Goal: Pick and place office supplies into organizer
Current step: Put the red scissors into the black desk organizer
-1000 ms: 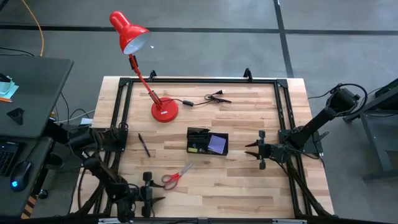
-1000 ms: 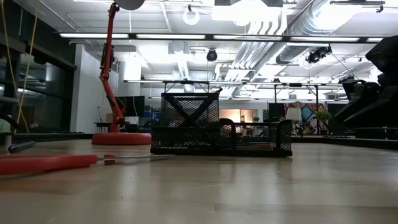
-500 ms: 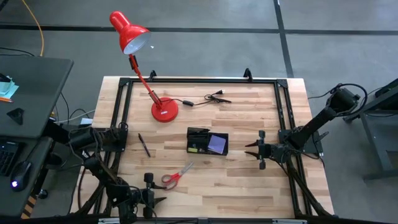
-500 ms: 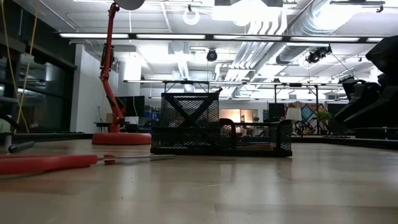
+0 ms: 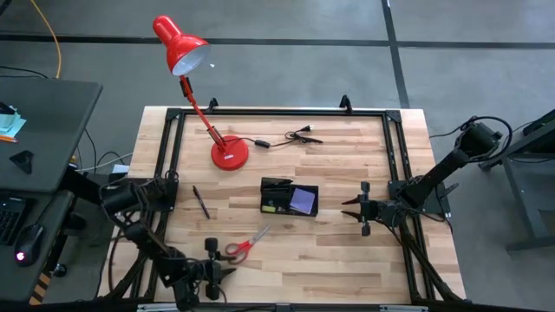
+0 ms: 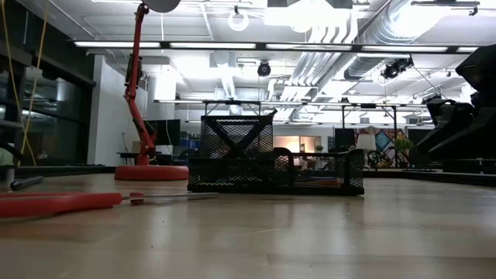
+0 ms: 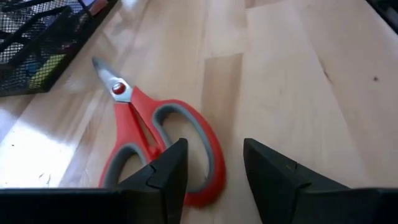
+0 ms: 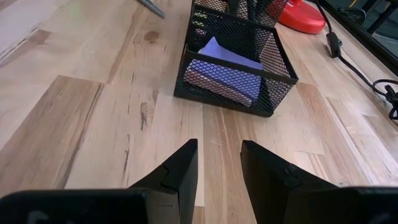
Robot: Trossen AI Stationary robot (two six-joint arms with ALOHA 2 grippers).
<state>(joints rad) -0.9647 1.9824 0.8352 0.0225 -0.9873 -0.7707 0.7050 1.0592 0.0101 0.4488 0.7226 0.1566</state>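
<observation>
Red-handled scissors (image 7: 158,140), black mesh organizer (image 8: 235,59)

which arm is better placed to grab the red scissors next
Left. The left tool is open right at the red-handled steel scissors, handles just ahead of its fingers. The right tool waits open beyond the black mesh organizer, facing it, farther from the scissors.

Red-handled scissors (image 7: 155,137) handles partly behind the left tool (image 7: 214,171); organizer (image 7: 37,43) cut off.
</observation>
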